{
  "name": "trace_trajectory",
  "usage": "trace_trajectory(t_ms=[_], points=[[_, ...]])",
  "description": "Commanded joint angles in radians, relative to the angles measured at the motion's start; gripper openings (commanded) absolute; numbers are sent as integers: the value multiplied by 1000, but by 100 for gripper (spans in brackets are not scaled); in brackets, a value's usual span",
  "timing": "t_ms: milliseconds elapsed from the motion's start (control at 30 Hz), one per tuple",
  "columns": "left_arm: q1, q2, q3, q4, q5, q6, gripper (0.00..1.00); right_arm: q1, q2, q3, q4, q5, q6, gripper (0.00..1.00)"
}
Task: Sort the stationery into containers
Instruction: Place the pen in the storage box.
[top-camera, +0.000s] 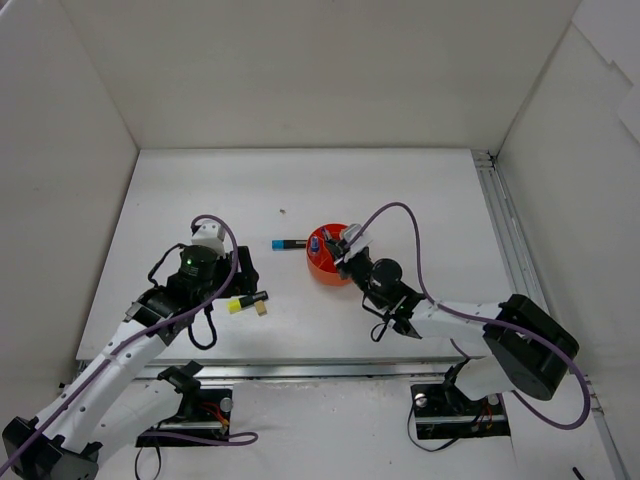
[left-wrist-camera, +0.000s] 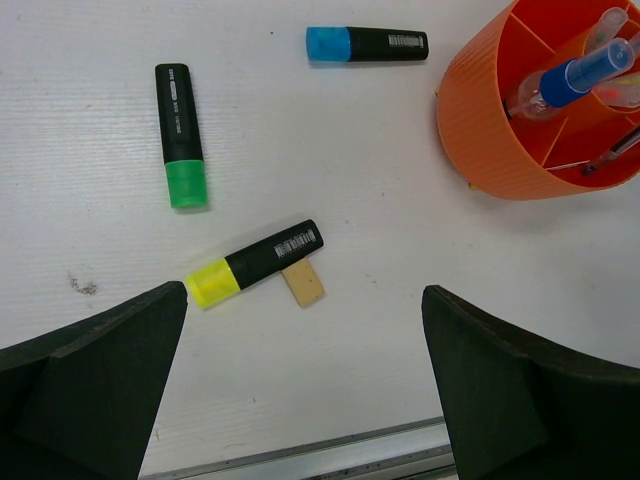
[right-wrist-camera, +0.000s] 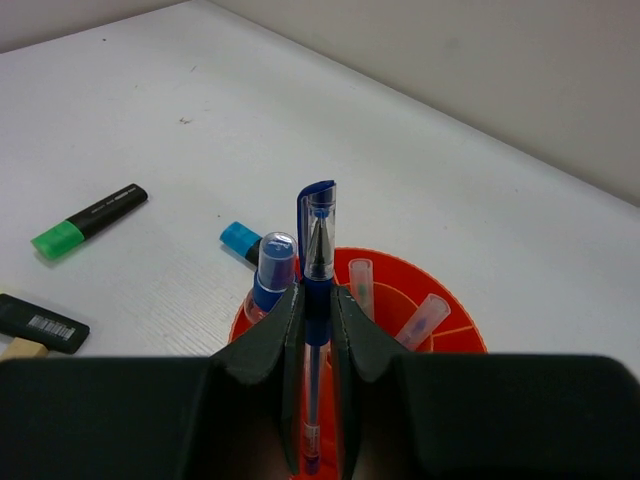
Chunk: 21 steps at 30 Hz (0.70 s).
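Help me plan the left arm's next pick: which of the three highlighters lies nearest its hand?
The yellow-capped highlighter, touching the tan eraser, just ahead of the left hand; the green-capped highlighter and blue-capped highlighter lie farther off.

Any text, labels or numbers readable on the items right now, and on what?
No text is legible.
Green-capped highlighter: white print along the barrel, too small to read.
Yellow-capped highlighter: barcode sticker, digits blurred.
Blue-capped highlighter: barcode sticker, digits blurred.
Orange tub: no marking visible.
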Motion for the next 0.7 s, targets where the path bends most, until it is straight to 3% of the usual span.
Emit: trace_trajectory(t_ms=[0, 133, 267, 433, 533, 633, 667], points=[[6, 9, 50, 28, -12, -7, 100, 4, -27, 0, 117, 35, 23, 9], [6, 5, 50, 28, -15, -7, 100, 4, -56, -20, 120, 49, 48, 18], [6, 6, 52, 27, -13, -5, 100, 4, -97, -37, 119, 43, 82, 46], [6, -1, 53, 22, -13, -4, 100, 7, -160, -40, 114, 81, 119, 56], [6, -9, 55, 13, -15, -4, 100, 4, -206, -31, 87, 123, 155, 72], [6, -23, 52, 8, -19, -4, 100, 6, -286, 23, -88, 232, 232, 95], [6, -26, 49, 8, -19, -4, 100, 4, -306, 52, -251, 272, 272, 98]])
